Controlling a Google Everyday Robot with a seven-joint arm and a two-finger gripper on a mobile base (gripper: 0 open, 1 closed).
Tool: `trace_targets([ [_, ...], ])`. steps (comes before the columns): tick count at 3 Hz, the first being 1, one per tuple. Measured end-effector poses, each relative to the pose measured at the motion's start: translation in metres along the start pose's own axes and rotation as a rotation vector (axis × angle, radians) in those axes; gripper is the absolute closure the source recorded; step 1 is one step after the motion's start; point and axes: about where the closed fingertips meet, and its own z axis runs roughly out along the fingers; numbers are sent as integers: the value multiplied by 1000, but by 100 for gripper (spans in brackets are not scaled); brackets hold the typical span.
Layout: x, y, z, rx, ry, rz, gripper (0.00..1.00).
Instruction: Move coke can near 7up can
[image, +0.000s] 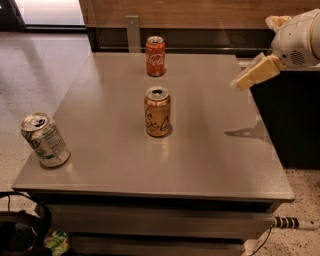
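Grey table (210, 155) seen from the front and above, with three cans set on it. The coke can (155, 56) is stood upright near the far edge, roughly at mid-width. The 7up can (45, 140) is placed at the near left corner, standing upright (its opened top is visible to the camera), well apart from the coke can. An orange-gold can (158, 112) is stood upright between them, near the table's centre and in line with the coke can. The gripper (252, 74) is held in the air above the table's far right edge, clear of all three cans; nothing is seen in it, and it is open. Its shadow (247, 133) is cast on the right side of the tabletop.
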Motion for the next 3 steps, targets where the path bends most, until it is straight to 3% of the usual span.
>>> trace_targets([
  [1,-7,-6,4,24,-37,11,0],
  [3,-19,-12,17,17,-63,15,0],
])
